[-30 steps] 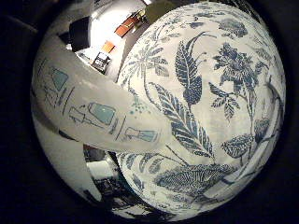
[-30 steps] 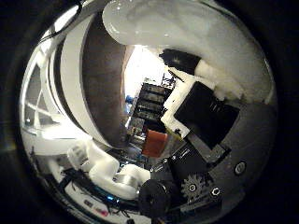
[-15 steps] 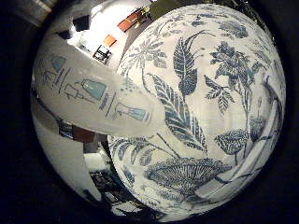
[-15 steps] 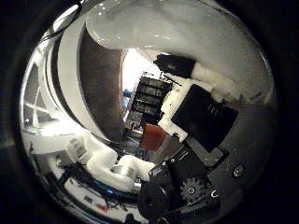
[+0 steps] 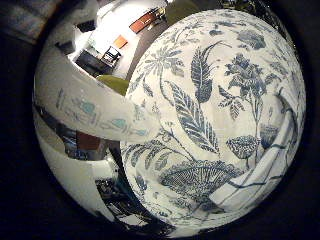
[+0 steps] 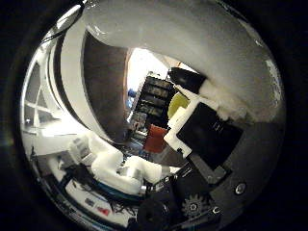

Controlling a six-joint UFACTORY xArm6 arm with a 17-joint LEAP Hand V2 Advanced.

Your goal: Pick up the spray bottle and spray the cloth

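Bottle (image 5: 95, 107) now swings across the frame's left, with the floral cloth (image 5: 215, 125) filling the right. Hand (image 6: 202, 139) wraps it, fingers curled; aim nozzle squarely before squeezing.

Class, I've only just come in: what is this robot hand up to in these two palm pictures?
The robot hand is working with a white spray bottle, whose body with pale teal printed pictures runs close past the palm. Beyond it, a white cloth with a blue leaf and flower print fills most of the little finger side view, so the palm faces the cloth. No spray shows. The thumb side view shows the hand's own white and black parts against a white curved surface.
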